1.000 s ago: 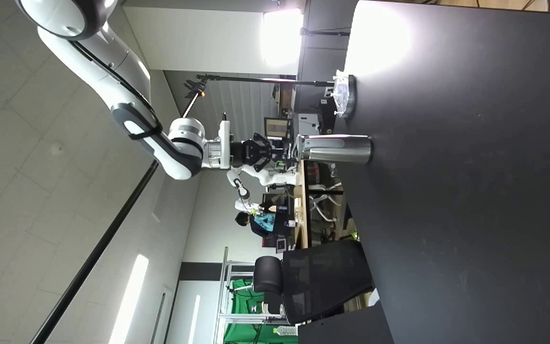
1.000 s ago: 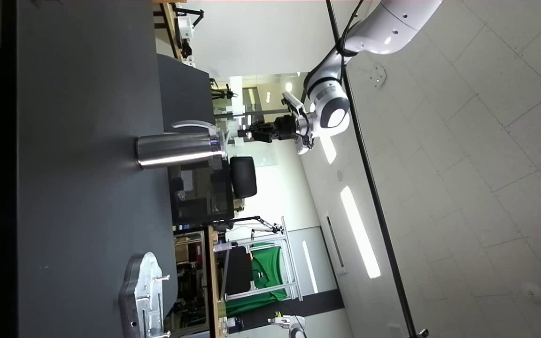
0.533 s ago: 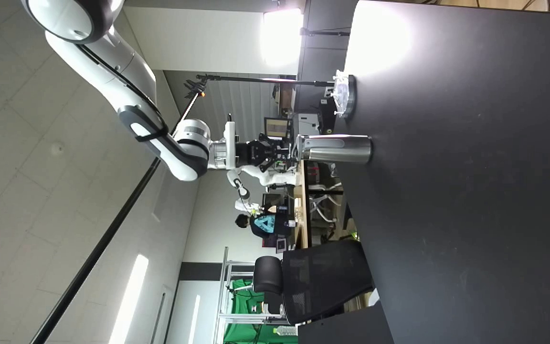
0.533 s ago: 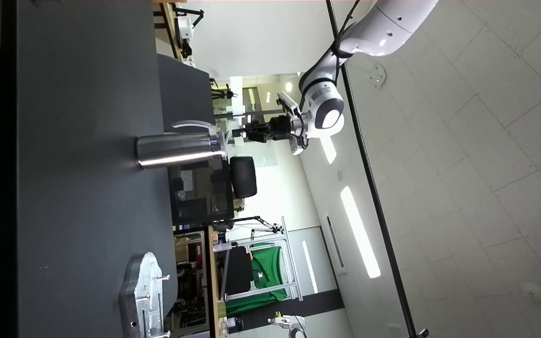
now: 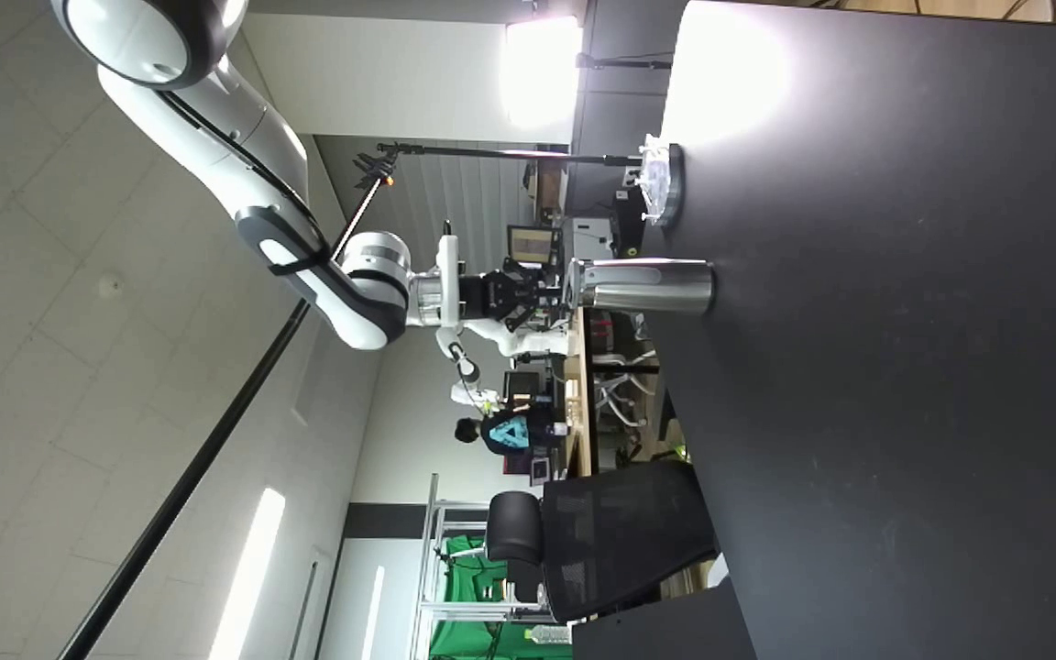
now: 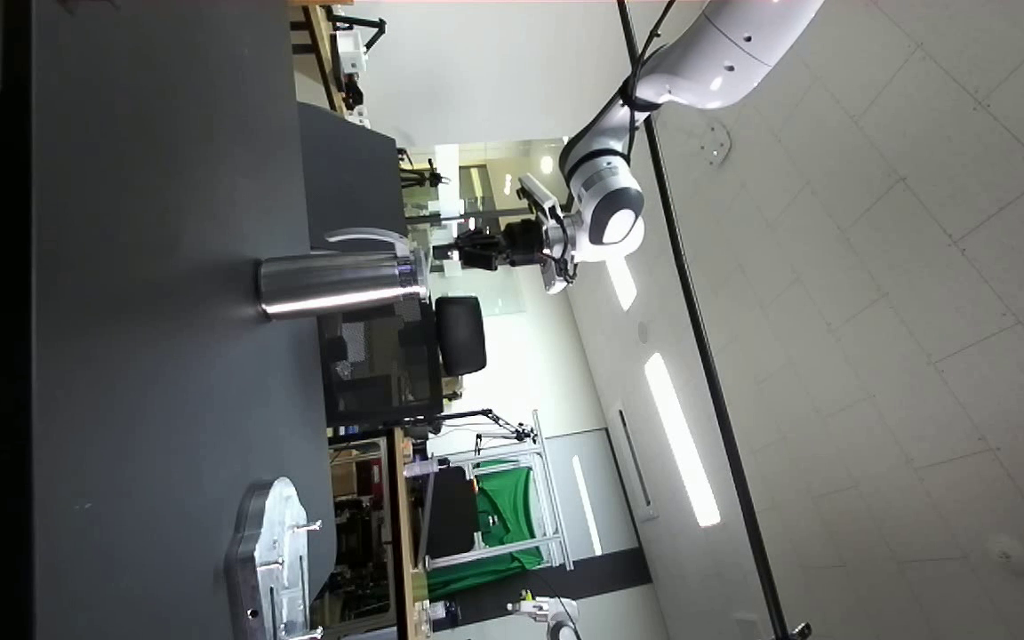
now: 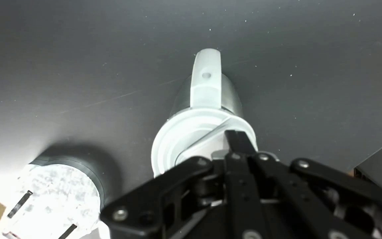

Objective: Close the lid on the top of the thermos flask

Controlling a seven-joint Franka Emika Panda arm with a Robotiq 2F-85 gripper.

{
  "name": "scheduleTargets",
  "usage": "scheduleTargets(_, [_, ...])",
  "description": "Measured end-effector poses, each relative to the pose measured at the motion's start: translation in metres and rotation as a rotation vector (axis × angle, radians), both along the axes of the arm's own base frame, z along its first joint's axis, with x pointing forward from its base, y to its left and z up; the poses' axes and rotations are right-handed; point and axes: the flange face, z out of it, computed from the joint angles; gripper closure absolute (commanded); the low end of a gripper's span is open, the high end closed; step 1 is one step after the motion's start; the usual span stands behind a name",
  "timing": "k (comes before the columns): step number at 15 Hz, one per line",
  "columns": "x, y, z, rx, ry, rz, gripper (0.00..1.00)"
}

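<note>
The thermos flask (image 5: 647, 286) is a shiny silver cylinder standing upright on the dark table; an exterior view (image 6: 330, 284) shows its grey handle (image 6: 370, 236). In the wrist view its round pale top (image 7: 167, 142) and handle (image 7: 206, 76) show from above. The lid (image 7: 204, 146) is a pale flap slanting across part of the top; the gripper hides its rest, and I cannot tell its exact tilt. My gripper (image 7: 235, 132) points down over the flask's top, fingertips together and nothing seen between them. In the exterior views (image 5: 554, 295) (image 6: 439, 252) it is close to the lid end; contact is unclear.
A round silver disc-shaped fixture with pegs stands on the table beside the flask, in both exterior views (image 5: 661, 181) (image 6: 276, 560) and the wrist view (image 7: 61, 196). A black chair (image 5: 620, 536) stands past the table (image 5: 858, 367) edge. Both exterior pictures stand sideways.
The arm and shut gripper have moved down towards the flask's top, steadily over both intervals. The flask and the disc-shaped fixture have not moved.
</note>
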Motion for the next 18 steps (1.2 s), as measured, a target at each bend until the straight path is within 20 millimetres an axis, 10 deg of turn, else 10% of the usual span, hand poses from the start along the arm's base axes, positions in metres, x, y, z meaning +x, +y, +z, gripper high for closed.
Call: scheduleTargets(18, [0.014,0.022,0.000,-0.069,0.008,0.070,1.00])
